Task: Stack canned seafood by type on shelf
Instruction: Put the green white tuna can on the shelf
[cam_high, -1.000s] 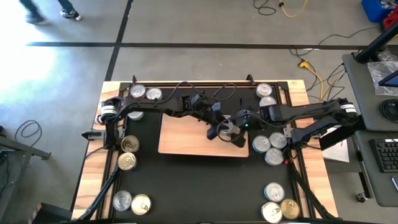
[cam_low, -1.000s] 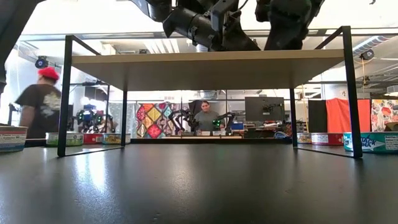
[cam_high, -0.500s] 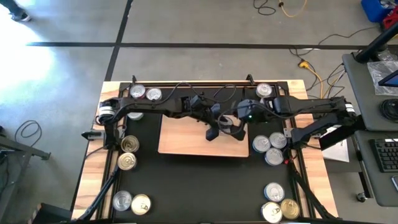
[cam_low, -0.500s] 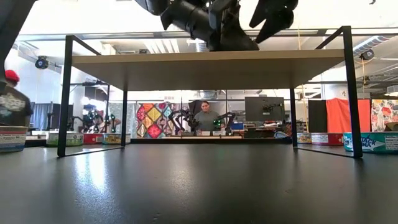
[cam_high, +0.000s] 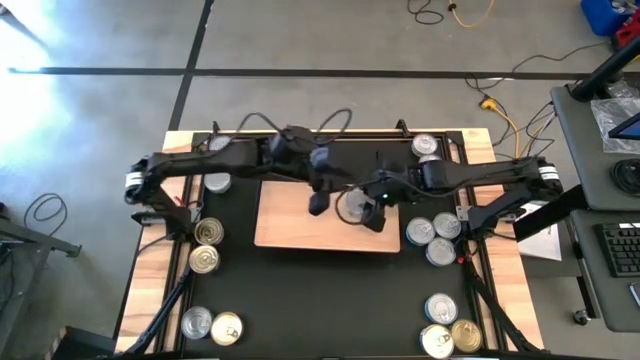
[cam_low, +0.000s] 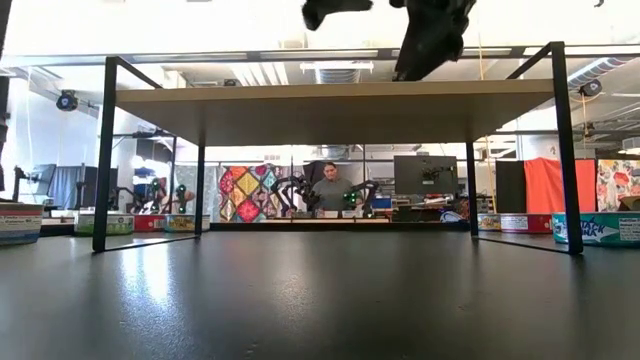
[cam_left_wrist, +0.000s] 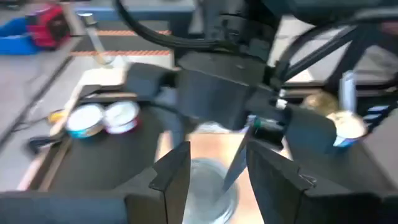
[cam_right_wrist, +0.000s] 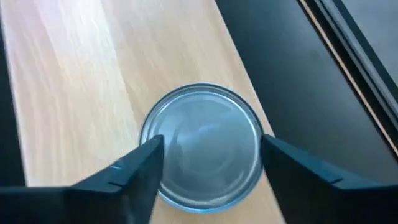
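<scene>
A silver round tin (cam_right_wrist: 202, 146) of canned seafood stands on its base on the pale wooden shelf (cam_high: 290, 220), right of the middle. My right gripper (cam_right_wrist: 208, 155) reaches in from the table's right and is shut on this tin (cam_high: 350, 205). My left gripper (cam_high: 318, 203) hovers high above the shelf just left of the tin. It is open with nothing between its fingers (cam_left_wrist: 177, 177), and the tin (cam_left_wrist: 208, 183) shows below them. In the low view both grippers, left (cam_low: 335, 8) and right (cam_low: 430, 40), are above the shelf board (cam_low: 330, 100). My right gripper has the tin's round side wall (cam_right_wrist: 152, 152) between its two fingers, one on each opposite side. The fingers come slanting down from the table's right. The tin stands upright with its base on the shelf.
More tins lie on the black mat: a pair at the left (cam_high: 205, 245), a pair near left (cam_high: 212, 325), a group at the right (cam_high: 432, 235), some near right (cam_high: 447, 328) and far right (cam_high: 426, 150). A person (cam_low: 330, 188) sits far behind the table.
My left gripper has risen well above the shelf and drawn back toward the table's left, away from the tin. My right gripper's wide-open fingers have closed in on the tin, which stays on the shelf. A person walking at the left has gone from view.
</scene>
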